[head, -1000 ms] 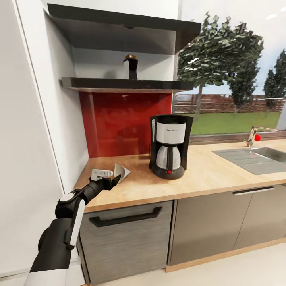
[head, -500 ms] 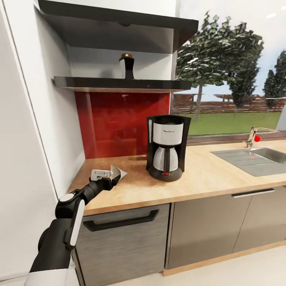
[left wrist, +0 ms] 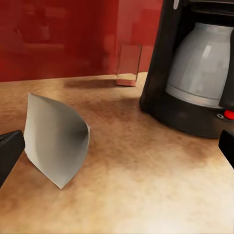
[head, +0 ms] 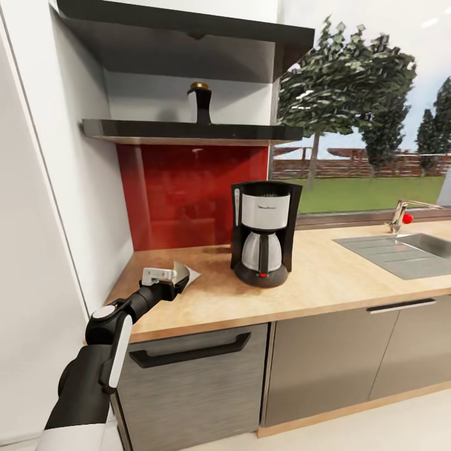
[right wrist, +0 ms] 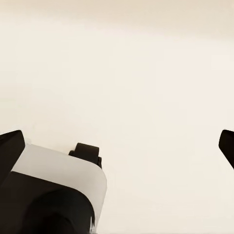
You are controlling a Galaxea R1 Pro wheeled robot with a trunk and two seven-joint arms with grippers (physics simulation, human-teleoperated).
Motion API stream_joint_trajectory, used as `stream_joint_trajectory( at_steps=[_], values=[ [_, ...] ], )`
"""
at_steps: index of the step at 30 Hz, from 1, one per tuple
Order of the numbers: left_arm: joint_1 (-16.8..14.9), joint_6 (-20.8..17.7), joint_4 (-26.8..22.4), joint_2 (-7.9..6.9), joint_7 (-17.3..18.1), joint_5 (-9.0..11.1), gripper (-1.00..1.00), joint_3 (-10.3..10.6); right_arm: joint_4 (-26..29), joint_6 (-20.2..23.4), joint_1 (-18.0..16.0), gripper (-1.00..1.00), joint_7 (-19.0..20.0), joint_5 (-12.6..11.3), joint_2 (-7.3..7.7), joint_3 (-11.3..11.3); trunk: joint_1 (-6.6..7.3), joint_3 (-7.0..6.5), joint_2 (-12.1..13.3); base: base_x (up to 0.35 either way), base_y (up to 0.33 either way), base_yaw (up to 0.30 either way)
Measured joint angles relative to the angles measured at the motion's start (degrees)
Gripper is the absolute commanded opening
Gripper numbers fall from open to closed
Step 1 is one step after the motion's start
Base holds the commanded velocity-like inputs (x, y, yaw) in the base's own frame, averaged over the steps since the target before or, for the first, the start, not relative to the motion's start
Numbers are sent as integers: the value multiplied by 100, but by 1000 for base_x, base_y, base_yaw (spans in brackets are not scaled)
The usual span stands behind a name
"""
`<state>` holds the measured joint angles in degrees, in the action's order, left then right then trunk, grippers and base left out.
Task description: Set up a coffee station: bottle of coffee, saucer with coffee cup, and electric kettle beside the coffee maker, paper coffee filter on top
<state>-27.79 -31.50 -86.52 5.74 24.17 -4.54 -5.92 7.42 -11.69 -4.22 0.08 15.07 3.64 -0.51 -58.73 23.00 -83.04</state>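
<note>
- Counter [head: 326,282]: light wood slab above grey cabinet fronts, red backsplash [head: 188,194] behind its left end, a sink [head: 407,247] set in toward the right end.
- Coffee maker [head: 262,232]: upright on the counter near the back edge, just right of the backsplash; carafe seated in it, small red switch at the base front. Left wrist view has its base and carafe [left wrist: 195,73] close ahead.
- Filter [head: 186,273]: white paper cone near the counter's left end, left of the coffee maker and apart from it. In the left wrist view the filter [left wrist: 56,141] lies on its side on the wood, between the two fingertips and nearer to one of them.
- Left gripper [head: 174,282]: over the counter's left front area, right at the filter. Fingers spread wide; the filter is not pinched, contact with the near finger cannot be told.
- Bottle [head: 201,103]: dark, gold cap, upright on the shelf [head: 188,130] above the backsplash, toward the shelf's middle.
- Right gripper [right wrist: 117,146]: fingertips far apart at the edges of the right wrist view, nothing between them; pale plain surface beyond, part of the robot's body in the near corner.
</note>
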Motion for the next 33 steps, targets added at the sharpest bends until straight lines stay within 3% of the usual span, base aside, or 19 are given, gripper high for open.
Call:
stream_joint_trajectory(
  at_steps=[33],
  values=[
    [1, 0, -25, -1, 4, 0, 100, -2, -56, 0, -2, 100, 0, 2, -23, 1, 0, 291, 0, 1, 0, 0]
  ],
)
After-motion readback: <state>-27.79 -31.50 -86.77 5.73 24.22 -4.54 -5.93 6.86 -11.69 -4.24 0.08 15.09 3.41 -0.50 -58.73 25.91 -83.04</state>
